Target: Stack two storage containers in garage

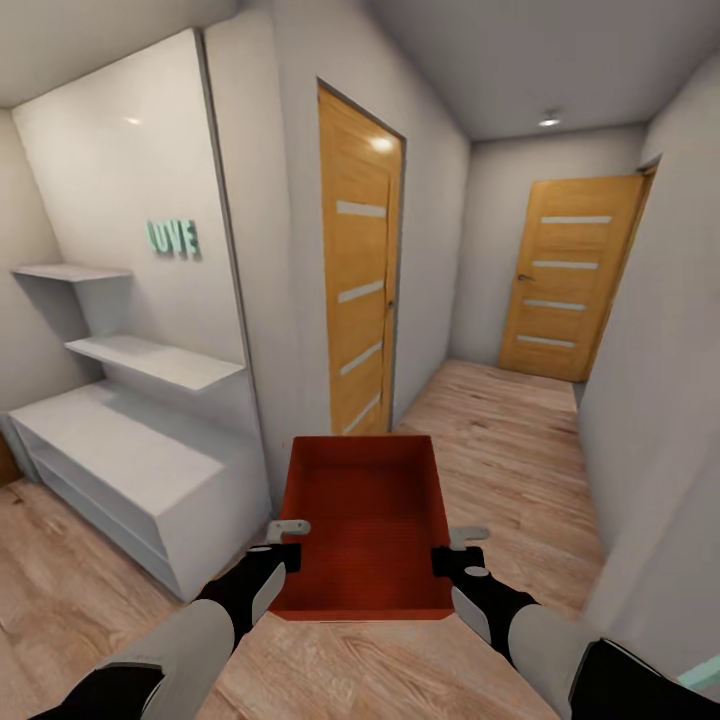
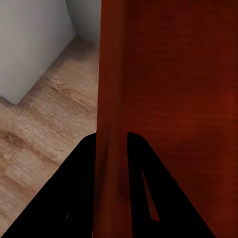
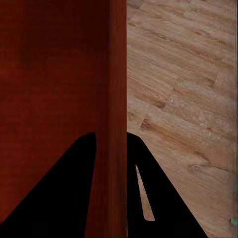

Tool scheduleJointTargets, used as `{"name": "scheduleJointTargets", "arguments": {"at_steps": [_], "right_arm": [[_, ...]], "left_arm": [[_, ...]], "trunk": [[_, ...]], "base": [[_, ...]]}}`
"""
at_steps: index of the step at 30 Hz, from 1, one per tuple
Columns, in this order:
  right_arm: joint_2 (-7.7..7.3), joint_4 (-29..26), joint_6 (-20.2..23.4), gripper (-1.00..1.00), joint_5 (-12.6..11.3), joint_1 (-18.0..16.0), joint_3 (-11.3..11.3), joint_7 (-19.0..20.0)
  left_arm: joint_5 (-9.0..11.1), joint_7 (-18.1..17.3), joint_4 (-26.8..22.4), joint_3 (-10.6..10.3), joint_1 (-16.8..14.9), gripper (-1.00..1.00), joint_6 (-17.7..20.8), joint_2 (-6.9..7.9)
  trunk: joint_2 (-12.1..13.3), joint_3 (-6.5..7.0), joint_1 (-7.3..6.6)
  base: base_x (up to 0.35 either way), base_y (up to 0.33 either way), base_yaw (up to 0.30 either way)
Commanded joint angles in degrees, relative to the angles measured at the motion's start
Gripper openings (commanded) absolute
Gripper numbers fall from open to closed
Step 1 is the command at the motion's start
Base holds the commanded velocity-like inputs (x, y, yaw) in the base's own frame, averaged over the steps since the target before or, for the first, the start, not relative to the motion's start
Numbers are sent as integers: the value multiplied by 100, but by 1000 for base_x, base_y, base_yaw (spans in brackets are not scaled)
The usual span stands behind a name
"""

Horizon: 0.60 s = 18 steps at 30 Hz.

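Head view shows my left pincer and right pincer each pinching a thin wall of the orange-red rectangular bin above light wood planks.

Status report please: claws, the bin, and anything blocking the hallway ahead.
Left claw and right claw shut on storage container side walls. Container carried above wood floor. Hallway open; left door closed, far door open.
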Motion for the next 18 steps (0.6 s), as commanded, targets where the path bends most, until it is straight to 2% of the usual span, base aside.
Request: {"name": "scheduleJointTargets", "arguments": {"at_steps": [1, 18], "right_arm": [[-62, 181, -34, -100, -49, -7, -52, -34], [-62, 181, -34, -100, -49, -10, -52, -34]], "left_arm": [[-118, 49, -20, 10, -2, -100, 53, 228], [-118, 49, -19, 8, -2, -100, 54, 231]], "trunk": [[-10, -10, 6], [-10, -10, 6]], "base": [[323, 0, -283], [323, 0, -283]]}}
